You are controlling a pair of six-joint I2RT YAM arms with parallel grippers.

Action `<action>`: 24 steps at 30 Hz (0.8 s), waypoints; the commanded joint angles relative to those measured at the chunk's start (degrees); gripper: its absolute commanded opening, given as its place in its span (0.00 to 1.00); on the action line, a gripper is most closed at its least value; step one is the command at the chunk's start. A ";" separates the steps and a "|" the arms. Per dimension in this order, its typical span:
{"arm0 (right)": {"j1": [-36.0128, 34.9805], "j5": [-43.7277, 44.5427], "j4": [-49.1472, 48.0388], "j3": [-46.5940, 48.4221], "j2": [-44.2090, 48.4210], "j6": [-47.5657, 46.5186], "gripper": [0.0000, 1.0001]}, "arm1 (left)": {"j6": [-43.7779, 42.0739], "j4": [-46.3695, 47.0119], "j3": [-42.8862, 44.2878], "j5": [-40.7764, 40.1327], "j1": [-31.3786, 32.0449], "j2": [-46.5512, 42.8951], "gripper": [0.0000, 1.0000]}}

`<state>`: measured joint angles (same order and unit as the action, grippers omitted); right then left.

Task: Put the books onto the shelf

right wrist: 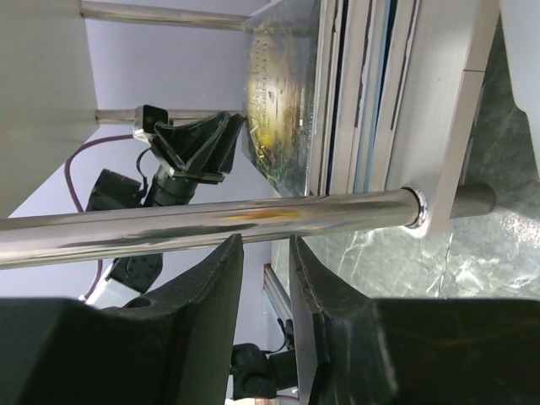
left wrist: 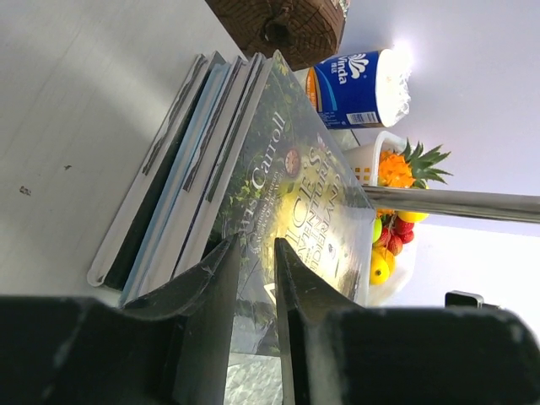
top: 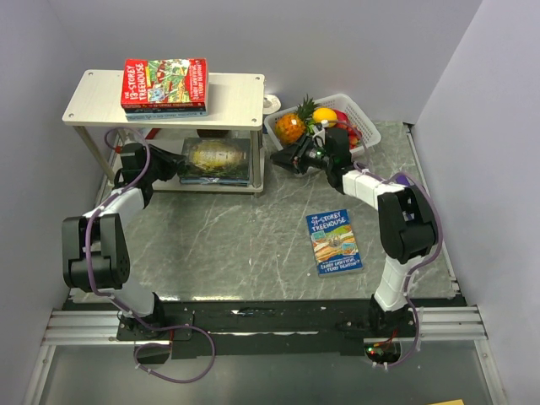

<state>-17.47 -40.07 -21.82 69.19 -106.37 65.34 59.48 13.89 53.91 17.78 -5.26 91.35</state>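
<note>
Looking down from above, a red book (top: 164,82) lies on the top board of the shelf (top: 239,91), a green-gold book (top: 217,159) on its lower board, and a blue book (top: 335,241) on the counter (top: 228,245).

Left wrist view: the left fingers (left wrist: 221,287), narrowly apart, reach the green-gold book's near edge. I cannot tell whether they pinch it.

Right wrist view: the right fingers (right wrist: 221,270), slightly spread, hold nothing, just short of a metal shelf leg (right wrist: 211,221).

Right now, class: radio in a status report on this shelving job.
Left fingers at the green-gold book, lower tier of the shelf, grip unclear. Right fingers parted, empty, by a shelf leg. Blue Treehouse book on the table.
</note>
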 commanded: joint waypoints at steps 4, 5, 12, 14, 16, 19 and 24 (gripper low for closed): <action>-0.28 0.08 0.64 1.31 3.09 -2.85 0.37 | -0.86 -2.80 3.74 -2.48 -0.90 -3.19 0.31; -0.28 0.78 0.82 0.78 4.14 -3.37 0.38 | -1.12 -3.51 4.01 -2.92 -0.90 -3.98 0.31; -0.19 3.51 1.08 -5.81 8.45 -4.96 0.36 | -2.44 -4.67 -0.02 -1.27 1.12 -13.12 0.30; -0.19 3.60 1.08 -6.61 9.16 -5.40 0.34 | -3.40 -4.49 -1.96 0.49 3.05 -14.79 0.28; -0.19 3.86 1.52 -7.66 9.42 -6.01 0.31 | -4.99 -4.57 -2.67 3.21 6.99 -14.89 0.23; -0.19 3.95 1.87 -8.89 10.65 -6.63 0.23 | -6.92 -4.75 -3.20 6.29 12.19 -13.66 0.17; -0.19 4.83 3.89 -10.82 12.93 -8.74 0.11 | -8.94 -4.05 -6.45 6.30 16.07 -13.04 0.03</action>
<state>-17.47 -36.47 -18.11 59.59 -98.17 59.51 54.02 8.19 49.50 22.13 9.96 77.84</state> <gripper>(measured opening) 0.145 0.062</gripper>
